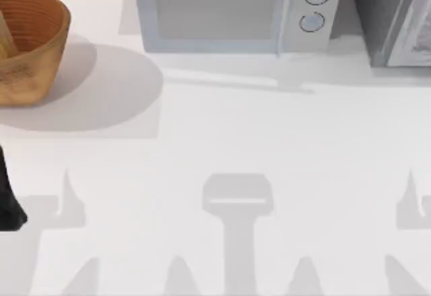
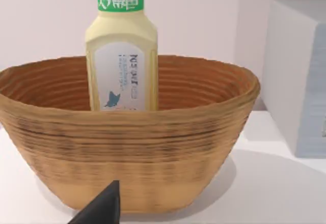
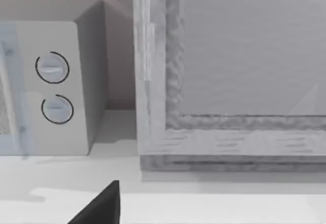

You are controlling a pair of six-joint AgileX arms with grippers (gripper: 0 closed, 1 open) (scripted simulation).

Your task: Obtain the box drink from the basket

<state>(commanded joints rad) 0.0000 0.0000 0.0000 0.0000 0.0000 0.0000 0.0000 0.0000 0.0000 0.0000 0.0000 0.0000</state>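
Note:
The box drink (image 2: 122, 56) is pale yellow with a green band near its top, and it stands upright inside the basket (image 2: 127, 147). The basket (image 1: 40, 60) is orange-brown and woven and sits at the table's back left corner. My left gripper (image 2: 102, 208) is low in front of the basket's outer wall and apart from it, facing the drink. In the top view the left arm (image 1: 8, 205) shows as a dark shape at the left edge, nearer the front than the basket. My right gripper (image 3: 102, 206) hovers over the table, facing the back right.
A white microwave (image 1: 236, 13) with two round knobs stands at the back centre, to the right of the basket. A grey cabinet (image 1: 394, 17) stands at the back right, close beside the microwave. Bare white tabletop (image 1: 222, 141) stretches across the middle and front.

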